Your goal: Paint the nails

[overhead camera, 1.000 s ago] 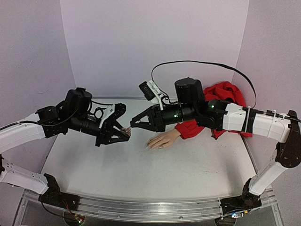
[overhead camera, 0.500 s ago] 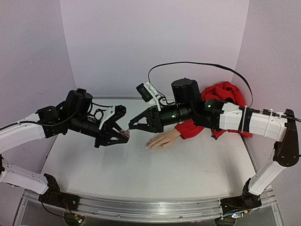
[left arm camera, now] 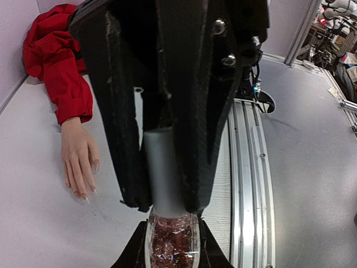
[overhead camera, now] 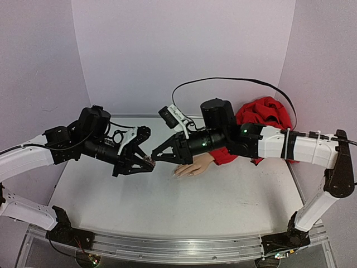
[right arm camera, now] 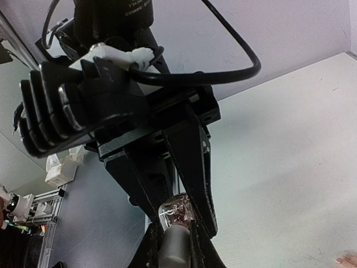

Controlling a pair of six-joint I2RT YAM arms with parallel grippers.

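My left gripper (overhead camera: 146,162) is shut on a small glass polish bottle (left arm camera: 170,240) filled with reddish glitter. The bottle's grey cap (left arm camera: 163,167) sits on its neck, and my right gripper (overhead camera: 158,157) is shut on that cap (right arm camera: 175,250); the two grippers meet tip to tip above the table. The pale mannequin hand (overhead camera: 193,166) lies flat just right of them, fingers pointing left, with a red sleeve (overhead camera: 224,153). Its nails (left arm camera: 83,195) show at the fingertips in the left wrist view. The glass of the bottle (right arm camera: 177,211) shows between the left fingers in the right wrist view.
Bunched red fabric (overhead camera: 264,113) lies at the back right by the wall. A black cable (overhead camera: 234,80) arcs over the right arm. The white table (overhead camera: 184,206) ends at a metal rail (overhead camera: 167,245) along the near edge.
The right arm has moved left and down, bringing its gripper and the cap against the bottle in the left gripper. The left arm has barely moved.
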